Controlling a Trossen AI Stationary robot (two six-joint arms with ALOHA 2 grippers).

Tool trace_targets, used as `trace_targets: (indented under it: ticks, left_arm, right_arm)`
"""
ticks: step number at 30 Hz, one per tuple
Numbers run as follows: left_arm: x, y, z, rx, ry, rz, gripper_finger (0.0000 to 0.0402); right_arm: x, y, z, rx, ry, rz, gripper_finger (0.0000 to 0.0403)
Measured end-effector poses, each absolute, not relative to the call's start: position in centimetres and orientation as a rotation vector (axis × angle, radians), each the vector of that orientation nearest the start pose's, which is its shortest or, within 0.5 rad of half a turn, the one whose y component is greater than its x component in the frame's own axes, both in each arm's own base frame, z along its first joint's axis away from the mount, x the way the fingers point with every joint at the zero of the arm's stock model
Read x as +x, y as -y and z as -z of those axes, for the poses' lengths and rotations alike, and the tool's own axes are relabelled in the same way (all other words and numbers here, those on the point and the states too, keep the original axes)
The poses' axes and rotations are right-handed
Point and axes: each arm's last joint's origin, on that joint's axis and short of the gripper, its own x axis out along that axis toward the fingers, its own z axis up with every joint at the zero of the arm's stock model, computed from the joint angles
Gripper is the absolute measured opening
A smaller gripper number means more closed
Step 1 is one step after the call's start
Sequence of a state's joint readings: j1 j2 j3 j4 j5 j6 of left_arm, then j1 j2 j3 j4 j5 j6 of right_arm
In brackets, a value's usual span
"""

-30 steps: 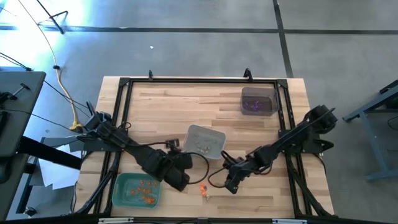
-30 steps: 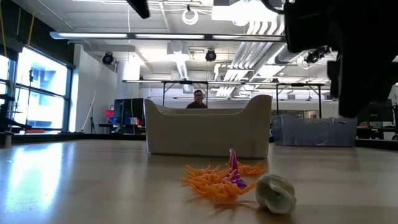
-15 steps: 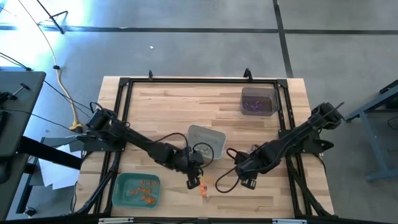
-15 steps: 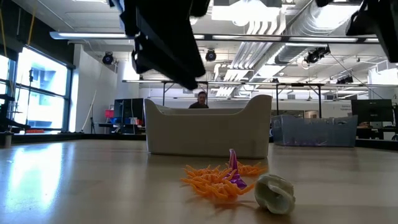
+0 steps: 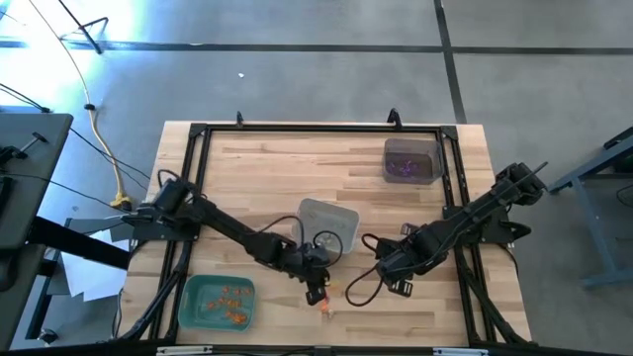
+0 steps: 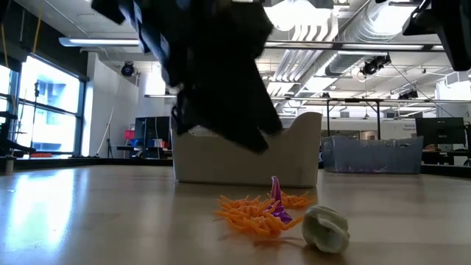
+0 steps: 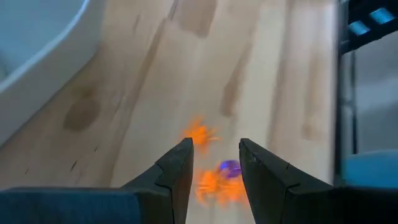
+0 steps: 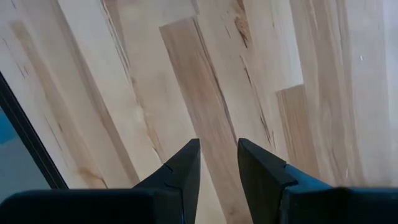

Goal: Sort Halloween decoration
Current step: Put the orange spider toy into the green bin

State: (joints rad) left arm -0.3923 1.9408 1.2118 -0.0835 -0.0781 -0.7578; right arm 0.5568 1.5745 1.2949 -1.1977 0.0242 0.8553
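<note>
A small heap of Halloween decoration lies on the wood near the table's front middle: orange spiky pieces [image 6: 256, 213], one purple piece [image 6: 279, 208] and a whitish piece [image 6: 326, 229]. In the high view the heap [image 5: 325, 303] is just beyond my left gripper [image 5: 316, 291]. That gripper slants down over the heap, open, with the orange pieces [image 7: 200, 133] and the purple piece [image 7: 229, 167] ahead of its fingers. My right gripper [image 5: 396, 283] hangs open over bare wood [image 8: 217, 93], to the right of the heap, pointing down.
A green tray [image 5: 194, 307] holding orange pieces stands at the front left. A grey tray [image 5: 326, 213] stands just behind the heap, and a dark tray [image 5: 410, 148] with purple pieces at the far right. A black frame [image 5: 198, 198] borders the work area.
My left gripper has swung from beside the green tray toward the table's right, come down and tipped forward over the heap. My right gripper has risen, turned to point straight down and drawn a little toward the right. The decorations have not moved.
</note>
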Motion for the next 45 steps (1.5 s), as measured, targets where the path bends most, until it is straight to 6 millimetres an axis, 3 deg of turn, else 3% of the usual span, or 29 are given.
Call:
trace_targets:
  ticks: [4,10,29,33,39,45]
  left_arm:
    - [38.1,15.2,-13.8,-0.509,-0.887,-0.04,0.0117]
    - [38.4,15.1,-12.2,-0.444,-0.909,-0.029,0.0117]
    - [38.7,15.7,-11.2,-0.434,-0.918,0.066,0.0114]
    - [38.6,16.1,-11.1,-0.421,-0.924,0.091,0.0086]
    - [38.3,16.6,-11.0,-0.434,-0.942,0.118,0.0011]
    - [38.3,16.6,-11.0,-0.458,-0.948,0.11,0.0001]
  right_arm:
    - [23.9,-14.8,-26.1,0.261,-1.48,0.203,0.01]
    - [23.9,-14.8,-26.1,0.263,-1.484,0.202,0.01]
    - [23.8,-14.8,-26.1,0.303,-1.493,0.232,0.01]
    - [23.8,-14.8,-26.1,0.302,-1.493,0.233,0.01]
    - [23.8,-14.8,-26.1,0.301,-1.493,0.232,0.01]
    - [23.8,-14.8,-26.1,0.295,-1.493,0.226,0.01]
